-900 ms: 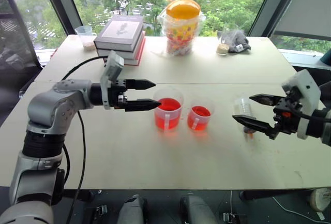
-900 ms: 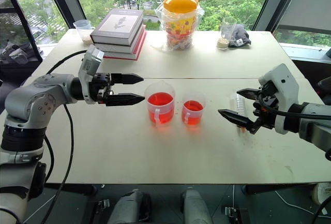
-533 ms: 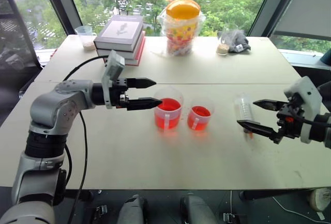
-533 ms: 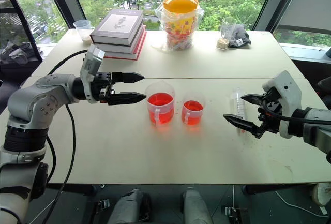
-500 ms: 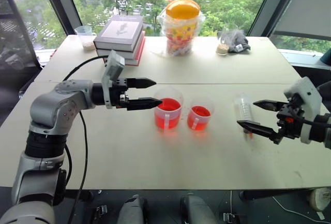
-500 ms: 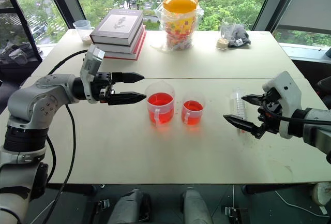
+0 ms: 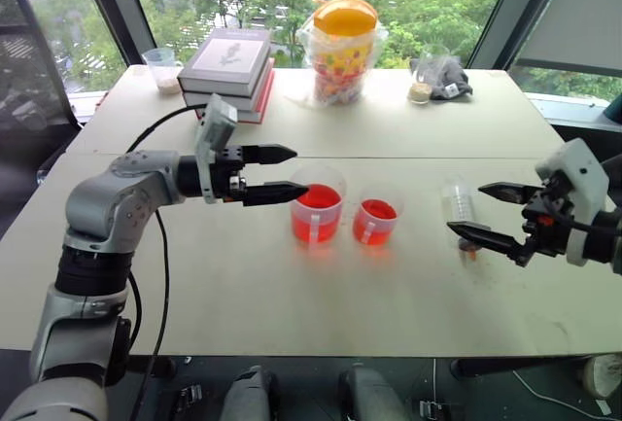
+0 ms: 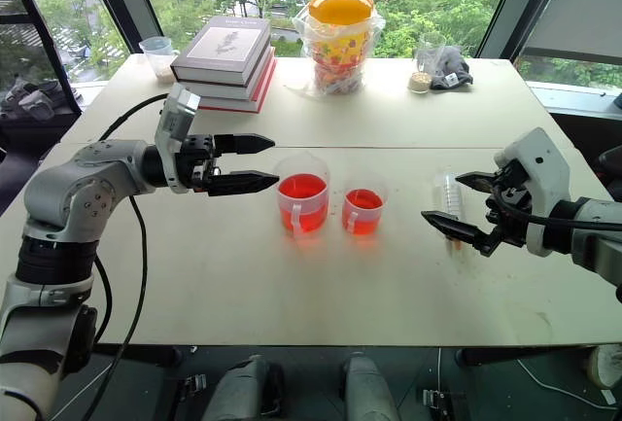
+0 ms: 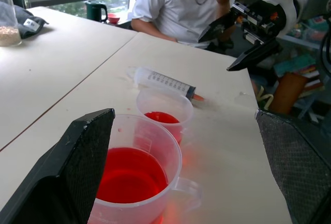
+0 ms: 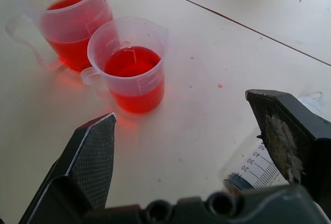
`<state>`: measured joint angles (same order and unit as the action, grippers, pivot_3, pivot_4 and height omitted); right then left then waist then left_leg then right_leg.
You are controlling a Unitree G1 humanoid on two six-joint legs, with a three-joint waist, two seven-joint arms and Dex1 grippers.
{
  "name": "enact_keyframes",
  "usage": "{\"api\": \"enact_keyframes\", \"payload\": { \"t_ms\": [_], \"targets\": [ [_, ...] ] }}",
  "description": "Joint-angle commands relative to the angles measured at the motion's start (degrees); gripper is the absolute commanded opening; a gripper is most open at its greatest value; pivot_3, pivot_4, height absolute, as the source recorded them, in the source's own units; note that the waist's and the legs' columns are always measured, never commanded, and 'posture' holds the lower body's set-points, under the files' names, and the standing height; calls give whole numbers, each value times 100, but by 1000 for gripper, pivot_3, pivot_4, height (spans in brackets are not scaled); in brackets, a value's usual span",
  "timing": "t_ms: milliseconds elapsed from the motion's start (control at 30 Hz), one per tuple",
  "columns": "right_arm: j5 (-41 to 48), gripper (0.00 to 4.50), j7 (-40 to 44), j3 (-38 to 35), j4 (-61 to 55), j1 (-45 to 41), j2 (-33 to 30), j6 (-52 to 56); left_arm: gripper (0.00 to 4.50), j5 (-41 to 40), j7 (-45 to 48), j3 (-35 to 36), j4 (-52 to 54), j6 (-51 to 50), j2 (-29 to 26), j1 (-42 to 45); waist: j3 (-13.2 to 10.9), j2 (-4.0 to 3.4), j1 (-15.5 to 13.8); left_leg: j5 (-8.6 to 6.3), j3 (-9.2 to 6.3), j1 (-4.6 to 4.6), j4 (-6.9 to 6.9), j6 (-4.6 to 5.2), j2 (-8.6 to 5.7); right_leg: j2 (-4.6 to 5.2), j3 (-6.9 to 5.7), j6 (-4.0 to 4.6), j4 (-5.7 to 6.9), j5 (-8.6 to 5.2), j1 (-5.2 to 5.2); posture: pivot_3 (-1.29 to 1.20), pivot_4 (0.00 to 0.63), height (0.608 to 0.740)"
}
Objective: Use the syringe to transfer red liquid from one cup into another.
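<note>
The right gripper [image 8: 455,201] hangs with its jaws spread wide and empty just above the syringe [image 8: 448,199], which lies flat on the table [image 8: 292,295], a clear barrel with printed marks and a short orange-red tip pointing toward the robot. The left gripper [image 7: 282,172] is also wide open and holds nothing, level, its fingertips [image 7: 296,190] close beside the rim of the taller cup [image 7: 316,205]. That cup holds red liquid [image 9: 129,175]; just to its right stands the shorter cup [image 7: 376,215], also holding some. Both cups stand between the two grippers. At the far edge are stacked books [image 8: 223,62], a bagged yellow-lidded jar [image 8: 339,34] and a small glass [image 8: 425,69]. A seated person [image 9: 181,4] shows beyond the table.
</note>
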<state>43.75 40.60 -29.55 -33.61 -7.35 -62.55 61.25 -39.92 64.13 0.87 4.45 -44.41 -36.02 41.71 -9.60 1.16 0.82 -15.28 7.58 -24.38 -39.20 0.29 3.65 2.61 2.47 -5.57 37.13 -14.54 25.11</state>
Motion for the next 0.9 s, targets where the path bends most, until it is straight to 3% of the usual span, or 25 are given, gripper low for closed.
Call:
{"api": "enact_keyframes", "payload": {
  "t_ms": [33,200,367,667,900],
  "targets": [
    [133,4418,-343,-13,213,-461,-70,394,4500,43,58,21,18,173,-8,195,0,0,8,0,0,0,0,0,0,0,0,0,0,0,0,0,150,740],
    [324,4418,-783,663,1206,-1880,-150,1738,4500,83,37,-20,-45,256,140,195,0,0,16,0,3,4,-1,0,1,0,4,3,2,-1,1,0,150,740],
    [-435,4418,-1006,2267,3467,-3888,90,2600,4500,261,221,-207,-312,490,285,346,0,-1,31,0,14,-2,2,0,2,1,11,7,0,-1,15,0,150,740],
    [-2492,4418,-334,4649,7515,-5813,1001,1163,4500,164,-96,-73,168,431,449,-122,1,-3,34,-2,21,-16,10,3,0,1,10,-13,-3,10,28,0,150,740],
    [-3647,4418,495,5242,9431,-6359,1697,-138,4500,35,-397,127,602,278,311,-477,0,-5,37,-2,29,-20,8,3,0,-1,5,-19,1,11,29,0,150,740]
  ]
}}
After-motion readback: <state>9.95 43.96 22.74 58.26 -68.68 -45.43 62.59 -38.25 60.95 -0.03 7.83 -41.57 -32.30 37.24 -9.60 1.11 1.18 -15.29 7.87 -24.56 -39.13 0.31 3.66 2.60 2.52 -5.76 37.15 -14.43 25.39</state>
